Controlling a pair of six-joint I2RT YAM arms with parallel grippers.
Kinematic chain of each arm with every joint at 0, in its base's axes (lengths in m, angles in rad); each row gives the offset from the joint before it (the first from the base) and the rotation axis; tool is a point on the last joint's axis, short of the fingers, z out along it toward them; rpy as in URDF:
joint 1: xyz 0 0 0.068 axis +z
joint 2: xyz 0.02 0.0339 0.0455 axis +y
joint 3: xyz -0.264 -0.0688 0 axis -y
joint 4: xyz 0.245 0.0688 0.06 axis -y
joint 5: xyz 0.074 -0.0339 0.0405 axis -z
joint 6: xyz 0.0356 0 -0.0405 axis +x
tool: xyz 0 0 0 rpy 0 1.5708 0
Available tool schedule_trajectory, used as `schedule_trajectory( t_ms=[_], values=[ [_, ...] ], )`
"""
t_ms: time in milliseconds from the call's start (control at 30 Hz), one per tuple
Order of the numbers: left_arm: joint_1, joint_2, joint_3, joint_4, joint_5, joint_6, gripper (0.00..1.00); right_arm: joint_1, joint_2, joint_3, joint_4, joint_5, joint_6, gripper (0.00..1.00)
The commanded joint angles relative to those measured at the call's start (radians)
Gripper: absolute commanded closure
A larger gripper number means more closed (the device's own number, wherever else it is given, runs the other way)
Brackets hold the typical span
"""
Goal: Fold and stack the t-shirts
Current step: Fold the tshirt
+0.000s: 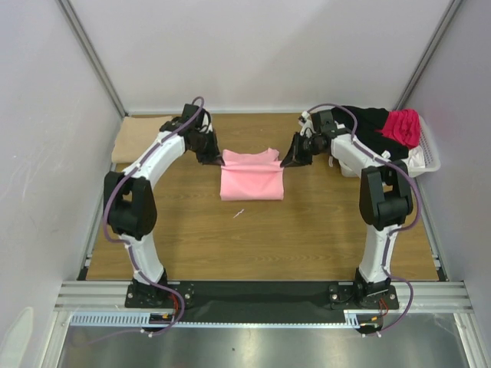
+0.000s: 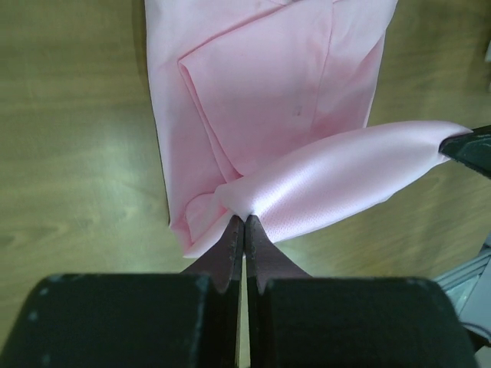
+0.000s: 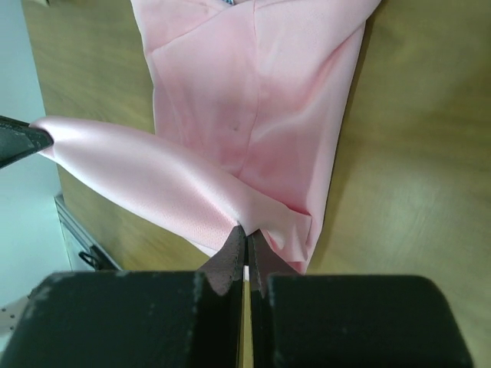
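The left jaws are clenched tight on one corner of the light pink t-shirt [image 2: 268, 100], with the cloth bunched into a small peak right at their tips. The right jaws are clenched the same way on the opposite corner of the same edge, a pinch of pink fabric caught between them. Between the two pinches a fold of the shirt is raised off the desk [image 1: 307, 238] and stretched into a smooth, slightly glossy band. In each wrist view the dark tip of the other jaws shows at the far end of that band.

Below the band the rest of the shirt lies flat on the wood, folded into a rough rectangle. Layered panels and slanting creases show on top, and there is a tiny dark speck near its middle. From above, it sits mid-desk toward the far side, with the left jaws at its far left corner and the right jaws at its far right corner.

Farther out, a tan t-shirt [image 1: 138, 138] lies flat at the far left corner, well apart from the left jaws. Behind the right jaws, a black t-shirt [image 1: 368, 123] and a magenta t-shirt [image 1: 403, 126] are heaped at the white plastic basket [image 1: 430, 157] in the far right corner. A small pale scrap [image 1: 239, 213] lies on the bare wood just nearer than the pink shirt.
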Motion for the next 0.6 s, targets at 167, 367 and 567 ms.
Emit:
schedule_trajectory(
  t_ms=[167,367,567],
  values=[
    [0.078,0.168,0.151,0.085,0.079,-0.001,1.00,-0.026,0.220,0.299,-0.025,-0.038,-0.013,0.98],
    [0.119,0.245,0.243,0.131,0.125,-0.041,1.00,-0.040,0.340,0.469,-0.014,-0.072,-0.002,1.00],
    [0.122,0.294,0.303,0.127,0.160,-0.027,1.00,-0.052,0.383,0.537,-0.022,-0.106,-0.005,1.00]
  ],
)
